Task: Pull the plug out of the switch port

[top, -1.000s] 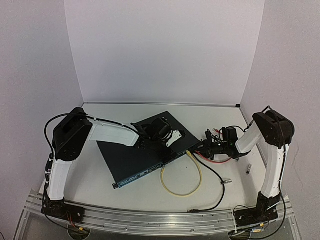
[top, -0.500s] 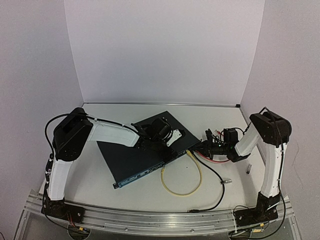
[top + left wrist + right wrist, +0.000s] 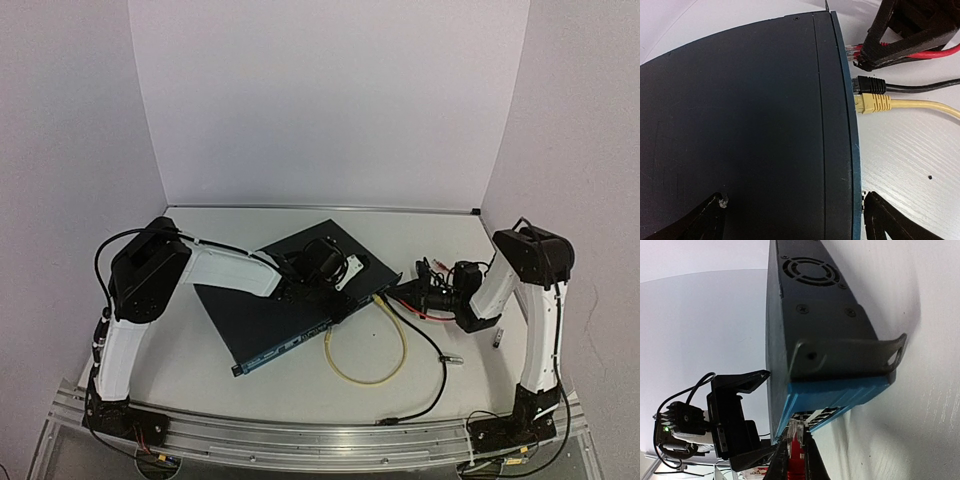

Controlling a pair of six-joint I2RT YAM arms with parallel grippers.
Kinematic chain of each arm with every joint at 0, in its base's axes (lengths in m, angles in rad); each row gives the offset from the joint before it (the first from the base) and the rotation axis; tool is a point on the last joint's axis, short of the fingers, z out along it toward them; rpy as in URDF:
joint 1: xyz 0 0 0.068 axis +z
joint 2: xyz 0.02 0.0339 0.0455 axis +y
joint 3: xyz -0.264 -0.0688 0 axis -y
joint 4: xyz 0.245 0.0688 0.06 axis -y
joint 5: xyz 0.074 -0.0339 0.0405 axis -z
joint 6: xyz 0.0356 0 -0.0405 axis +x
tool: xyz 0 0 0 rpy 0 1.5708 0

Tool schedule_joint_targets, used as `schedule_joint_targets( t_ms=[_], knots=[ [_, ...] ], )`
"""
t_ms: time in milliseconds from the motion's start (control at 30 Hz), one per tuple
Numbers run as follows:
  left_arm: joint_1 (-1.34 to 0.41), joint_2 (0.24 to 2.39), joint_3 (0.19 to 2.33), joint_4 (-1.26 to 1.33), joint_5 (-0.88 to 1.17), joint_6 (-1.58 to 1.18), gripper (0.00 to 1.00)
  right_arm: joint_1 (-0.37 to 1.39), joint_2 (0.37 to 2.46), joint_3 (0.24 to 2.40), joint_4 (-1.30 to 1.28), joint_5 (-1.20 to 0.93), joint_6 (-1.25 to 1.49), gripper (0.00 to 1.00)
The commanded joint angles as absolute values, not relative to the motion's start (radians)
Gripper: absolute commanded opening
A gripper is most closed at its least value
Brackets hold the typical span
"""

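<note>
The switch [image 3: 285,315] lies flat on the table, its port face toward the near right. It fills the left wrist view [image 3: 740,125]. My left gripper [image 3: 322,262] sits open over its top [image 3: 792,200], one finger on the lid and the other past the port edge. My right gripper [image 3: 408,291] is shut on the red plug [image 3: 798,452] at the switch's right end. The plug's clear tip [image 3: 852,50] is at the port face. A black plug [image 3: 869,85] and a yellow plug [image 3: 873,103] sit in neighbouring ports.
A yellow cable [image 3: 365,378] loops on the table in front of the switch. A black cable [image 3: 437,385] runs toward the near rail. Two small loose parts [image 3: 452,362] [image 3: 497,338] lie at the right. White walls close in the back and sides.
My right gripper has moved slightly toward the near rail, still at the switch's right end, with the red plug between its fingers. The switch has shifted slightly. The left gripper has stayed on the lid.
</note>
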State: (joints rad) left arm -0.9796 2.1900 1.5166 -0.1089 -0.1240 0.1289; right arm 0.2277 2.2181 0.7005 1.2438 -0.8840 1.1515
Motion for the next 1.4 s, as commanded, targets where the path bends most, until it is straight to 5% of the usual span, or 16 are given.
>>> schedule_joint_targets(
  t_ms=[0, 500, 733, 1133, 1367],
  knots=[
    [-0.935, 2.263, 1.492, -0.192, -0.155, 0.03, 0.94, 0.224, 2.325, 0.625, 1.119, -0.852, 1.136, 0.0],
    [-0.933, 2.256, 1.479, -0.198, -0.092, 0.067, 0.94, 0.21, 2.142, 0.549, 1.074, -0.828, 1.055, 0.0],
    [-0.933, 2.249, 1.477, -0.183, -0.08, 0.057, 0.94, 0.21, 1.981, 0.699, 0.935, -0.87, 0.998, 0.0],
    [-0.933, 2.23, 1.461, -0.146, -0.064, 0.039, 0.94, 0.21, 1.659, 0.989, 0.051, -0.702, 0.501, 0.0],
    [-0.933, 2.218, 1.442, -0.133, -0.071, 0.027, 0.94, 0.21, 1.638, 1.247, -0.292, -0.267, 0.216, 0.0]
  ],
)
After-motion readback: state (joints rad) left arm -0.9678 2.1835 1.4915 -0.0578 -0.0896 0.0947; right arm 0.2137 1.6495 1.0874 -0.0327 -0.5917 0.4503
